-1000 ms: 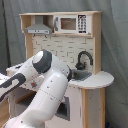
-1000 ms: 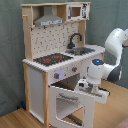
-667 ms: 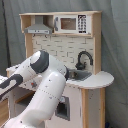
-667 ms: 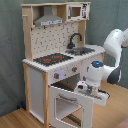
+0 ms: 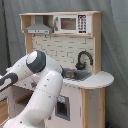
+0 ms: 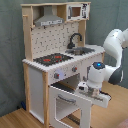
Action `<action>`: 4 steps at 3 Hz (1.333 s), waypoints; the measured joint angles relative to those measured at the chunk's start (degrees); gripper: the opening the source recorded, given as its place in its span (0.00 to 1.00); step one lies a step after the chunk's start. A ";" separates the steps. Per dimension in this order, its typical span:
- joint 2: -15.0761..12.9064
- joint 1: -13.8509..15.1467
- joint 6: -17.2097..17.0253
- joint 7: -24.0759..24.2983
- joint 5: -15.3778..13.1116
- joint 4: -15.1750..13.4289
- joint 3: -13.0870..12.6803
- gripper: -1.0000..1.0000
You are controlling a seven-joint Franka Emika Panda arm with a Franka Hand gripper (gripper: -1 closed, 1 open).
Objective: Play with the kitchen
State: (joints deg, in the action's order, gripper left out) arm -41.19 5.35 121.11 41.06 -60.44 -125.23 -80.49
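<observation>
The kitchen [image 6: 55, 60] fills the middle of both exterior views, standing on a wood floor [image 6: 15, 119] against a grey-green curtain [image 6: 10, 45]. In the second exterior view it shows a hood [image 6: 49, 20] and a small microwave [image 6: 76, 11] up top, a brick-patterned back, a black faucet [image 6: 75, 39] over the grey sink [image 6: 82, 50], and a red-ringed hob [image 6: 52, 58] on the counter [image 6: 65, 61].

The white arm [image 5: 42, 85] blocks much of the lower cabinet in the first exterior view. In the second exterior view it reaches in from the second exterior view's right and bends down to the front of the cabinet.

The oven door [image 6: 67, 102] is swung out sideways and open, and its windowed panel hangs low at the front. The gripper [image 6: 89, 90] sits just below the counter edge, at the upper right corner of that open door, so the door's long edge runs away from it toward the second exterior view's left. It looks to be touching or very near the door's rim, but I cannot tell whether it is grasping the rim or released.

My guess is that the next move swings the door about its hinge, so the gripper has to follow that arc.
</observation>
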 joint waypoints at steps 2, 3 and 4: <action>0.01 0.60 -4.20 2.10 1.25 -0.19 -3.42 1.00; 0.02 1.75 -8.38 3.79 2.33 -0.29 -6.90 1.00; 0.03 4.42 -13.04 4.72 2.53 -0.30 -10.31 1.00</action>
State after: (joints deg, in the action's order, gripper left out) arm -41.16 9.77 108.06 45.78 -57.91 -125.54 -90.80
